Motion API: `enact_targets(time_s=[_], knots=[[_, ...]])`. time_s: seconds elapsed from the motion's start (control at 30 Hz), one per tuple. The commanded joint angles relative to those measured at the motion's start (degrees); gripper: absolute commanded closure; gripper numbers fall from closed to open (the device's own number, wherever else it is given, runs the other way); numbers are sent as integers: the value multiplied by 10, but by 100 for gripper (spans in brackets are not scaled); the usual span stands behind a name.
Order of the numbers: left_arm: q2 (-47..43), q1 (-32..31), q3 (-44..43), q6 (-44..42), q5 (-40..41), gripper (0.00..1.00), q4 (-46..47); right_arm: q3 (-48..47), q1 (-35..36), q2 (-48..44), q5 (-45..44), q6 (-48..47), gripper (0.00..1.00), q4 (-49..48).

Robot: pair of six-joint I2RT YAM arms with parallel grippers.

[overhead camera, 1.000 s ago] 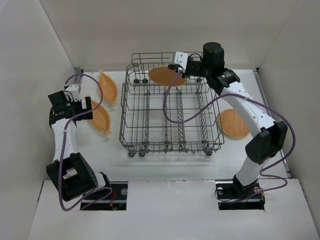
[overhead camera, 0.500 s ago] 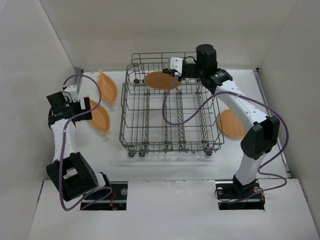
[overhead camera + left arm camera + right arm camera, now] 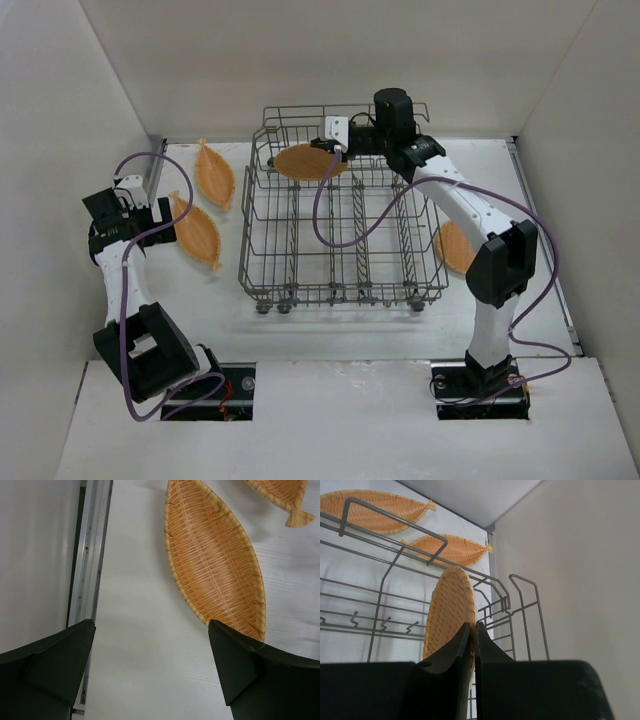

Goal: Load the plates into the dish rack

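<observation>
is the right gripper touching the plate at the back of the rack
Touching. In the right wrist view the right gripper is pinched shut on the rim of the plate.

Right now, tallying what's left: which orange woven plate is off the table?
The round orange woven plate pinched by the right tool over the grey wire dish rack; the other three lie on the white table.

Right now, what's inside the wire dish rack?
Just one plate, pinched by the right gripper at the back of the dish rack; elsewhere only bare tines. The gripper hides whether the plate rests on them.
</observation>
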State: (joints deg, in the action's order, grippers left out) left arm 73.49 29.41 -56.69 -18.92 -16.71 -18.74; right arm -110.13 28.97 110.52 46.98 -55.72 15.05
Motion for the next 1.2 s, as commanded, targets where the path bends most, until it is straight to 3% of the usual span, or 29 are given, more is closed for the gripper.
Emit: enact_targets(time_s=[0.0, 1.17], knots=[[-3, 8, -3, 6, -17, 0, 9, -39, 5, 1, 22, -20, 100, -30], [41, 29, -60, 3, -17, 0, 2, 23, 4, 66, 4, -39, 99, -17]])
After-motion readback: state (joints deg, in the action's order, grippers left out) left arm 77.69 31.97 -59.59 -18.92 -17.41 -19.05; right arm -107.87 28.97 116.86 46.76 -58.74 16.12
